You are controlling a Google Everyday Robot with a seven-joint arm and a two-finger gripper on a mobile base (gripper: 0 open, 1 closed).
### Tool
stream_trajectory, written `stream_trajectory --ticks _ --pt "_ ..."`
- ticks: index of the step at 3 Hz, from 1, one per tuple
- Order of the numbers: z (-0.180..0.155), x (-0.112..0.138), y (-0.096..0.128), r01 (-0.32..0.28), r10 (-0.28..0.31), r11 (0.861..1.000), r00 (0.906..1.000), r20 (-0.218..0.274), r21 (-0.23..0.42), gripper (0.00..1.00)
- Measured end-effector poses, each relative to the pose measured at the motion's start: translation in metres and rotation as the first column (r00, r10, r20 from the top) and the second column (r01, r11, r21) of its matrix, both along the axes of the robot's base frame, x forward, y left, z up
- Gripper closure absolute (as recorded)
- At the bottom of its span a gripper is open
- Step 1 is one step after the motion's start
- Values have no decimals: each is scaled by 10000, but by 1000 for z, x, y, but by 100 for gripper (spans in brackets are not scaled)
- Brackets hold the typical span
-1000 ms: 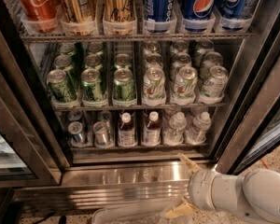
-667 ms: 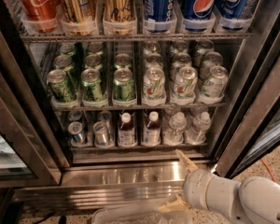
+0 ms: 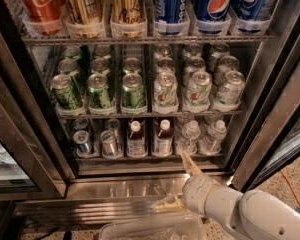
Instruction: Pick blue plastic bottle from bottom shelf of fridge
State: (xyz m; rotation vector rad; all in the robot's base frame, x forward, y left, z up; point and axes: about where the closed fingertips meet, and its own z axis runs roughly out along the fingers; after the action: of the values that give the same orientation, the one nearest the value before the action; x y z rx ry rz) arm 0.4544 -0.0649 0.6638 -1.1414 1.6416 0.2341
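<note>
Gripper: pale two-finger gripper [image 3: 179, 184], fingers spread wide, holding nothing, low before the stainless-steel fridge [image 3: 115, 189].
Bottle: small white-capped blue plastic bottle [image 3: 163, 139], upright on the dark wire bottom shelf [image 3: 150, 157], apart from the gripper.
Neighbour: clear crinkled water bottle [image 3: 190, 138] just right.

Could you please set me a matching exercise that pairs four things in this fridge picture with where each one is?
Things:
1. red cola can
2. green cans
3. blue plastic bottles
4. gripper, open

Places:
A. bottom shelf, middle
B. outside the fridge, in front of its steel base, lower right
C. top shelf, far left
D. middle shelf, left half

Pairs: 1-C; 2-D; 3-A; 4-B
</note>
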Motion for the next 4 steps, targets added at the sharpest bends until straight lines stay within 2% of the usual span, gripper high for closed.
stream_trajectory --ticks 1,2,3,4 --pt "5 5 18 117 -77 9988 9964 846 -473 0" --pt "-1 2 26 -221 517 9820 9867 1544 -1875 0" --pt "-10 3 16 -361 925 9434 9833 1569 -3296 0" --pt "-17 8 1 -78 869 8970 9835 1589 -4420 0"
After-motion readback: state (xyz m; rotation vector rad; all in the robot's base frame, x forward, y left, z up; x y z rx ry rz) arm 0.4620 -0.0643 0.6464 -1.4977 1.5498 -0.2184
